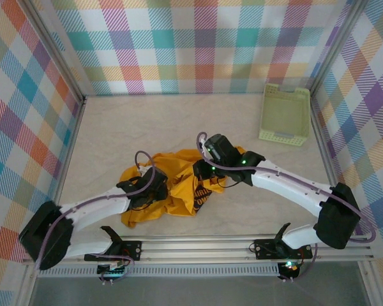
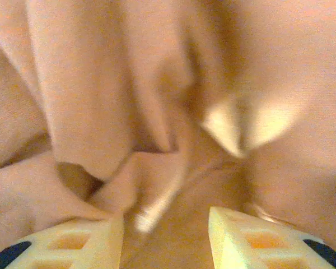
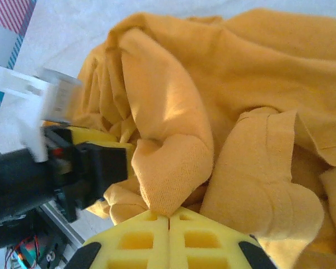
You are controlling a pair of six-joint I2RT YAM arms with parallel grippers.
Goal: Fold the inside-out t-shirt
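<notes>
1. Two grippers are seen lowered onto the inside-out t-shirt (image 1: 175,191), which is bunched in a crumpled heap on the bench (image 1: 115,127), near its front edge and roughly midway between the side walls.
2. The left gripper (image 1: 142,193) is set on the left part of the heap. In the left wrist view its fingers (image 2: 84,244) are held partly apart, and the gap ahead of them is filled with soft yellow folds. No cloth is clamped between them.
3. The right gripper (image 1: 203,171) is placed near the heap's middle. In the right wrist view its fingers (image 3: 134,241) are pressed together, and a rounded fold of the cloth is pinched at their tips.
4. A dark print (image 1: 201,193) is shown on the right side of the shirt, just beside the right gripper.
5. A pale green basket (image 1: 285,115) is stood near the far right corner of the bench, well apart from the shirt.
</notes>
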